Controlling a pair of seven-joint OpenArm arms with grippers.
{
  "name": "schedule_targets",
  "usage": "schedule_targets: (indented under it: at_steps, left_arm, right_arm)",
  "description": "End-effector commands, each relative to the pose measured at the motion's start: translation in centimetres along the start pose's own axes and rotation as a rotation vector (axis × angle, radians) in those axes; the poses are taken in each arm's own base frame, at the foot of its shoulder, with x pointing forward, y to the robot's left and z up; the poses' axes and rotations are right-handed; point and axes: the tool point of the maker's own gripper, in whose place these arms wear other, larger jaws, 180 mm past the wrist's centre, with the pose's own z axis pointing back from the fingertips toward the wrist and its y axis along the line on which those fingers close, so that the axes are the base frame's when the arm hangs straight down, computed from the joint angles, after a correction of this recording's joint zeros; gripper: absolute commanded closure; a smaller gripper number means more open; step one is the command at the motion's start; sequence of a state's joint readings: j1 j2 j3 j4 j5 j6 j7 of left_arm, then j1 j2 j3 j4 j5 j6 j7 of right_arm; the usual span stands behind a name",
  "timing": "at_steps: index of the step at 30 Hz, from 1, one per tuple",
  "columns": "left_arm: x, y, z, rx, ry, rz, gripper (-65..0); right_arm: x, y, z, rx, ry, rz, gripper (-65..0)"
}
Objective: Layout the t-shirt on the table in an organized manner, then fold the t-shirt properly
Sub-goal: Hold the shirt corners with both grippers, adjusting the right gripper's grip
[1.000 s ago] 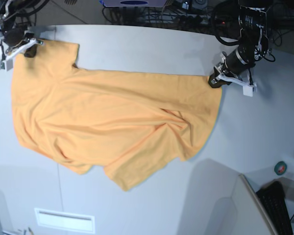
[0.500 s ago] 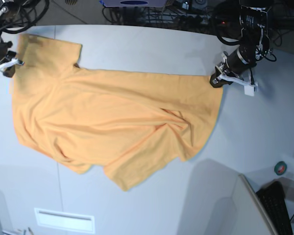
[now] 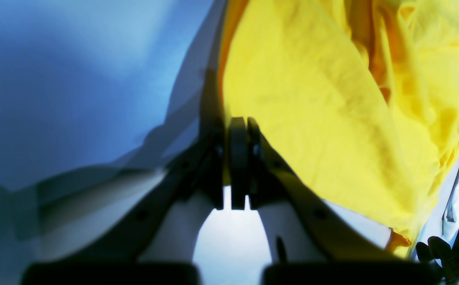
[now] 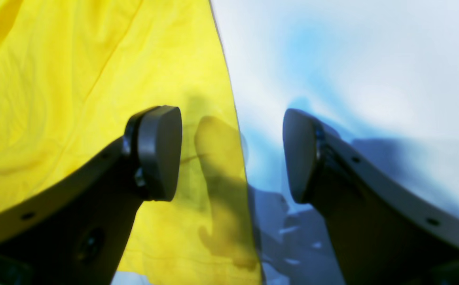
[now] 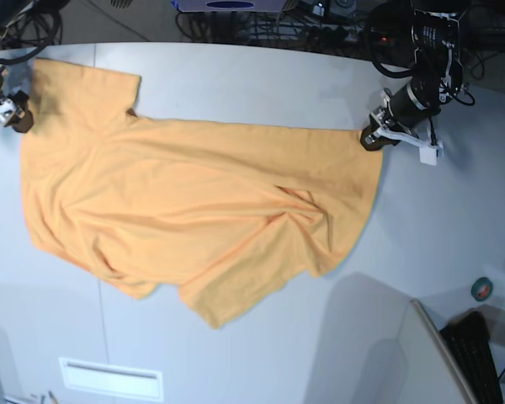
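The t-shirt (image 5: 194, 210) is being carried by the desk (image 5: 261, 76), spread mostly flat, with wrinkles gathered toward its lower middle and one sleeve reaching toward the far left corner in the base view.

The left gripper (image 3: 238, 130) is being seen at the right edge of the shirt in the base view (image 5: 372, 137). In the left wrist view its jaws are being held pressed together with no gap between the pads. The yellow cloth (image 3: 332, 118) is running right up to the jaw tips, and its edge is appearing to be pinched between them; a thin strip of yellow is showing beside the closed pads. The rest of the shirt is lying on the desk (image 3: 75, 79) beyond the tips.

The right gripper (image 4: 233, 154) is being seen at the far left of the base view (image 5: 8, 114), just beside the sleeve edge. In the right wrist view its jaws are standing wide apart, and nothing is being gripped between them. One finger (image 4: 158, 154) is being positioned over the shirt (image 4: 75, 99), the other over the bare desk (image 4: 352, 59), so that the cloth edge is running down through the gap. Whether the fingertips are touching the cloth cannot be told. Shadows of the jaws are being cast on the fabric and the desk.
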State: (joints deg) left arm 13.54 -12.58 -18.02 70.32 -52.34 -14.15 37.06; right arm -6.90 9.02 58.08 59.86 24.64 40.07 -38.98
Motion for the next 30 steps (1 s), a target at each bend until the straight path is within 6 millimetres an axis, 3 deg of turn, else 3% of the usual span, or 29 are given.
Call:
schedule_targets:
  at_steps: [1, 6, 12, 14, 19, 25, 30]
  left_arm:
    - [1.2, -0.4, 0.3, -0.017, -0.028, -0.016, 0.0]
    - [1.1, -0.5, 0.2, -0.020, -0.027, -0.018, 0.0]
    - [1.2, -0.5, 0.3, -0.018, -0.029, -0.017, 0.0]
    - [1.2, -0.4, 0.3, -0.017, -0.028, -0.016, 0.0]
    - [1.1, -0.5, 0.3, -0.018, -0.027, -0.017, 0.0]
    - [1.4, -0.3, 0.4, -0.012, -0.024, -0.035, 0.0]
    - [3.0, -1.9, 1.8, -0.040, -0.063, -0.110, 0.0]
  right_arm:
    - [-0.6, 0.1, -0.1, -0.005, 0.036, 0.021, -36.9]
    - [-3.0, 2.1, -1.2, 0.041, 0.115, 0.080, -36.8]
    - [-3.6, 2.5, -1.3, 0.048, 0.118, 0.069, -35.9]
    - [-3.4, 2.5, -1.4, 0.050, 0.115, 0.069, -29.4]
    - [-2.7, 2.6, -1.6, 0.053, 0.065, 0.067, 0.0]
    - [-2.8, 2.3, -1.5, 0.048, 0.071, 0.063, 0.0]
    - [-0.8, 2.5, 0.9, 0.007, 0.046, 0.186, 0.0]
